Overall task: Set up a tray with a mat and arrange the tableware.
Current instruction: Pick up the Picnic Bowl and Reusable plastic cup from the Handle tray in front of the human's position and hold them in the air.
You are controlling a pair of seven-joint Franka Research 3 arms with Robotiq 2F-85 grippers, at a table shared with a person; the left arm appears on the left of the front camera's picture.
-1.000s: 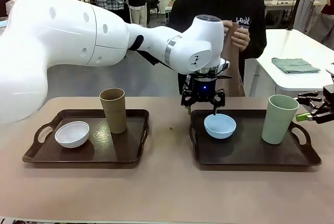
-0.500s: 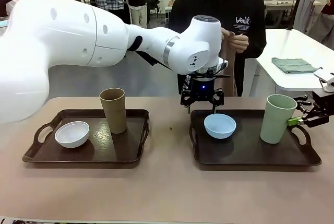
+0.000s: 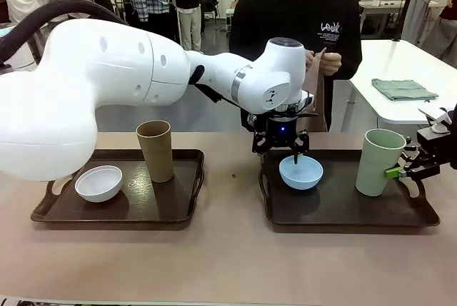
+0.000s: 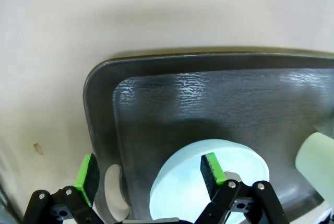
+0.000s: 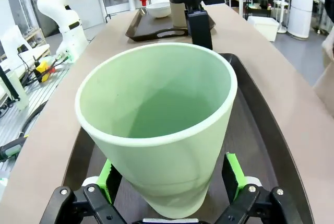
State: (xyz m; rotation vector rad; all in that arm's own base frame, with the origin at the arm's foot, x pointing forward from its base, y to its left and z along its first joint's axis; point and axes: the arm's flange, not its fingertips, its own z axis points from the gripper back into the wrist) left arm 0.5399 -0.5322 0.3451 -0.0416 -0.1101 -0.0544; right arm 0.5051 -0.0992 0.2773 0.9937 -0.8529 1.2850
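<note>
From my seat the move turns on how the light blue bowl sits under my left tool. The bowl rests in the right tray, toward its handle end nearest the middle of the desk. The left arm has reached across and hangs straight above it. In the left wrist view the tool is spread wide and the bowl's rim runs between the fingers: one green pad hangs over the bowl's hollow and the other sits outside, over the tray's edge by the handle cut-out. So I judge a straight descent and a pinch on that wall is what the grasp calls for, with no sideways correction. I would watch the outer finger, which looks close to the tray's raised lip. My right tool comes in level from the side at the pale green cup, which stands upright at the other end of the same tray. Its pads flank the cup's lower body very closely, but I cannot tell whether they are pressing on it. The white bowl and tan-brown cup sit on the left tray, well apart from both tools.
</note>
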